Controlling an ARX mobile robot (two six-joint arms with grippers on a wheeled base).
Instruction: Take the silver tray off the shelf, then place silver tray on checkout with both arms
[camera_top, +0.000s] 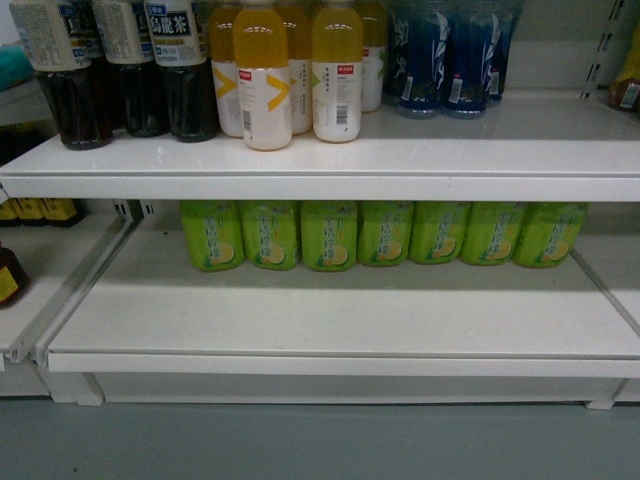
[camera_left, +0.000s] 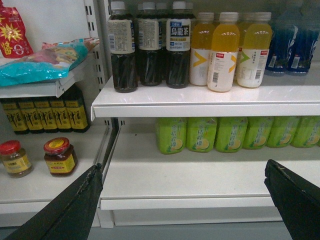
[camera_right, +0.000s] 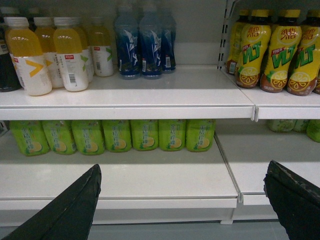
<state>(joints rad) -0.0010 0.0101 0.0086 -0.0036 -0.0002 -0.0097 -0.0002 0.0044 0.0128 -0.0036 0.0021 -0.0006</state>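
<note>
The white shelf (camera_top: 340, 322) fills the head view, its lower board bare in front of a row of green bottles (camera_top: 380, 233). No silver tray shows in any view, and the checkout is out of view. My left gripper (camera_left: 182, 169) hangs open in front of the lower shelf (camera_left: 200, 177), its black fingers (camera_left: 80, 200) wide apart with nothing between them. Open the same way, my right gripper (camera_right: 183, 167) faces the lower shelf (camera_right: 160, 180) with nothing held. Neither gripper appears in the head view.
The upper board (camera_top: 420, 150) carries dark tea bottles (camera_top: 130, 70), orange juice bottles (camera_top: 300, 70) and blue bottles (camera_top: 450, 60). Left bay holds jars (camera_left: 60, 157) and snack bags (camera_left: 45, 60); right bay holds yellow lemon-tea bottles (camera_right: 275, 55). Grey floor (camera_top: 320, 445) lies below.
</note>
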